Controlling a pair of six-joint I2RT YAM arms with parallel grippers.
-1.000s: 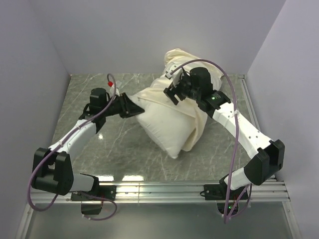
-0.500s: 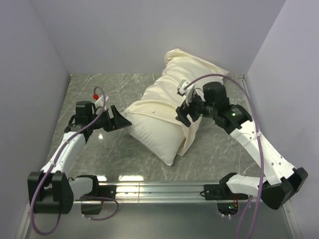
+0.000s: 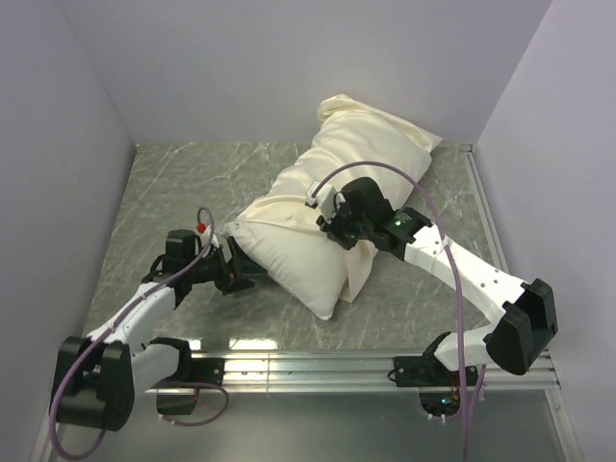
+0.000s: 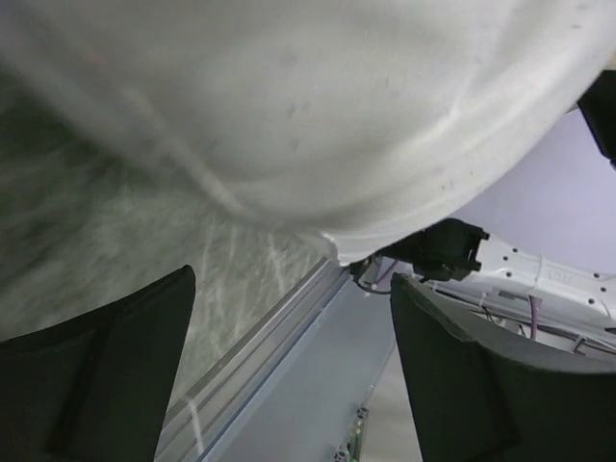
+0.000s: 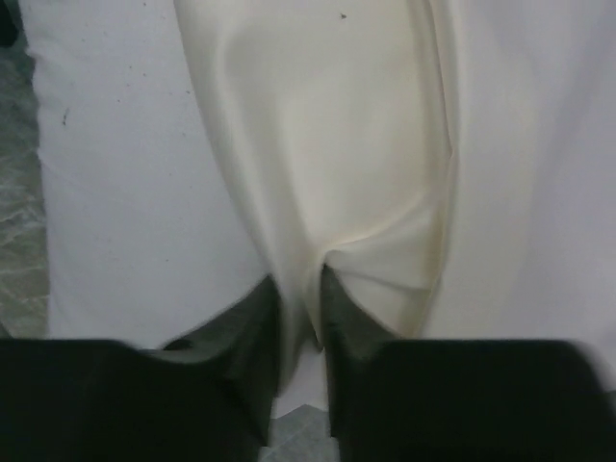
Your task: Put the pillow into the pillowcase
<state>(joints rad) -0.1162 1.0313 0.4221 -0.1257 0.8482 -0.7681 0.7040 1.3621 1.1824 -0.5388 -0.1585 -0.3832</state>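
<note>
Pillow (image 3: 289, 255) lies diagonally on the table (image 3: 173, 183), far end toward the back-right corner, near end pointing at the arm bases. My read: partly cased, not done. Pillowcase (image 3: 380, 144) covers the far end and roughly the upper half; the near end is bare white, and a loose cream flap hangs off its right side down toward the table. From the top view I can't trace where the mouth of the pillowcase runs on the underside.

Right gripper (image 3: 330, 229) is on top of the pillow about mid-length, at the boundary between cream and white. Right wrist view shows its fingers (image 5: 255, 337) pinched together on a raised fold of cream fabric, white stuffing showing either side. So it's gripping the pillowcase edge, not the cushion.

Left gripper (image 3: 239, 276) is held above the table just beside the near-left edge of the pillow. Left wrist view has the jaws wide apart with nothing between them, and the white bulge overhangs the view. It's holding nothing.

What's left, as I judge it: drag the pinched edge down over the exposed near end while the other arm braces or lifts that corner, then get the flap around and square things up. I'd call it about half done.
</note>
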